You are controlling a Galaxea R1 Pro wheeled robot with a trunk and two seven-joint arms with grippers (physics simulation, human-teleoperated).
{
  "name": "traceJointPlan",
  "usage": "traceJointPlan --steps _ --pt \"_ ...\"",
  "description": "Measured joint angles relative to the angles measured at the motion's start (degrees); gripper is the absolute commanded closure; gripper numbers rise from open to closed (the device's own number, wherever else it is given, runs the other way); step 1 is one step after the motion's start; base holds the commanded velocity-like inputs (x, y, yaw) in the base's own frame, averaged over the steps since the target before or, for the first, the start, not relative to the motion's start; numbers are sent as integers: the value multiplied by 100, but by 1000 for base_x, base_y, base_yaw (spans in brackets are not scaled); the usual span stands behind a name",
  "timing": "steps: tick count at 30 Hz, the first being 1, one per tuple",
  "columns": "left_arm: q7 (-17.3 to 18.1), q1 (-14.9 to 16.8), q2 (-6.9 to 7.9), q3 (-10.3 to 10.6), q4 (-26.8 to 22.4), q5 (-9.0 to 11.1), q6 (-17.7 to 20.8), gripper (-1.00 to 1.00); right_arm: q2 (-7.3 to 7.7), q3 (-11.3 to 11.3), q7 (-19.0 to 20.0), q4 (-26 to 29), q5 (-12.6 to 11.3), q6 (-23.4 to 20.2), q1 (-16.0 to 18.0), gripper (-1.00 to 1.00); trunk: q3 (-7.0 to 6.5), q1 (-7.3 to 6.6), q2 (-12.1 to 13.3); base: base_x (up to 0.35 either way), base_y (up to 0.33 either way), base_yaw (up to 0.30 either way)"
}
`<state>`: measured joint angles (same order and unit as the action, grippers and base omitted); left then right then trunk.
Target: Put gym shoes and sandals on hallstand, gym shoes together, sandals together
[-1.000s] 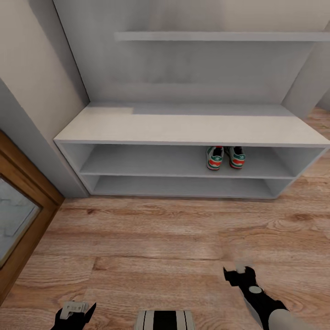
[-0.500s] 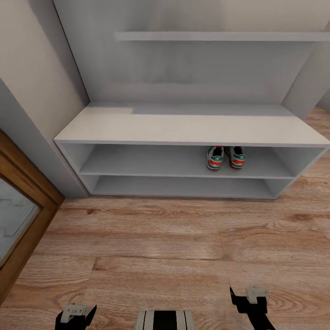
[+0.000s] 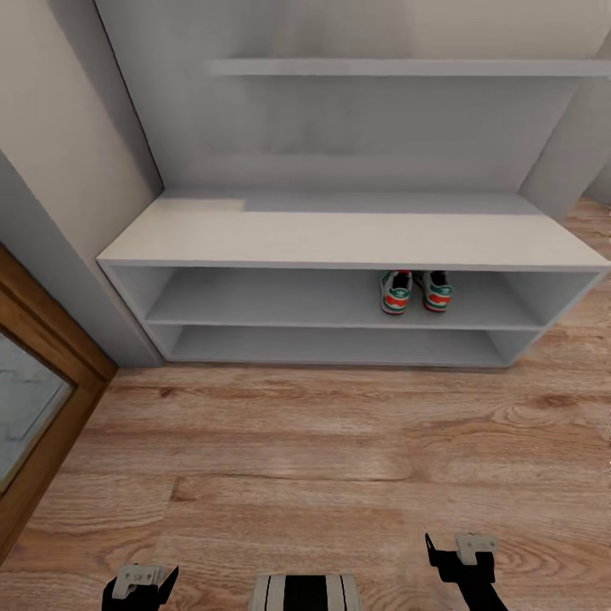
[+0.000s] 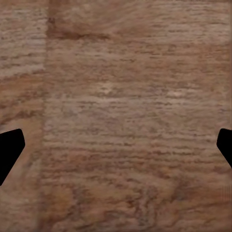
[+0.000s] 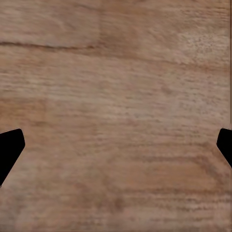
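Cream-white gym shoes [image 3: 416,291] with green stripes sit side by side, heels outward, on the upper open shelf of the pale grey hallstand [image 3: 339,238], under its smooth worktop. Before the hallstand, bare wood-grain corridor floor [image 3: 322,450]. Left pincer [image 4: 116,145] and right pincer [image 5: 116,145] hang spread, empty, over planks.

Black left pincer [image 3: 140,587] and right pincer [image 3: 462,556], pale grey blocks on top; black fingertips [image 4: 9,147]. White-and-black striped part [image 3: 305,592], probably trunk.
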<state>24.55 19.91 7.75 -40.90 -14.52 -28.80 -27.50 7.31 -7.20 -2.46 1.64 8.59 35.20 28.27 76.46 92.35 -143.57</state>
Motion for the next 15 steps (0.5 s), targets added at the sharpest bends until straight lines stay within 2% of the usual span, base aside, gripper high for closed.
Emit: traceJointPlan --steps 6,15 --pt "-1 1 0 -1 1 -1 0 -100 6 -5 0 1 -4 5 -1 -100 -12 0 0 0 0 -216" --pt "-1 1 0 -13 1 4 0 -100 11 -8 -7 2 -6 6 -12 -100 -44 0 0 0 0 -271"
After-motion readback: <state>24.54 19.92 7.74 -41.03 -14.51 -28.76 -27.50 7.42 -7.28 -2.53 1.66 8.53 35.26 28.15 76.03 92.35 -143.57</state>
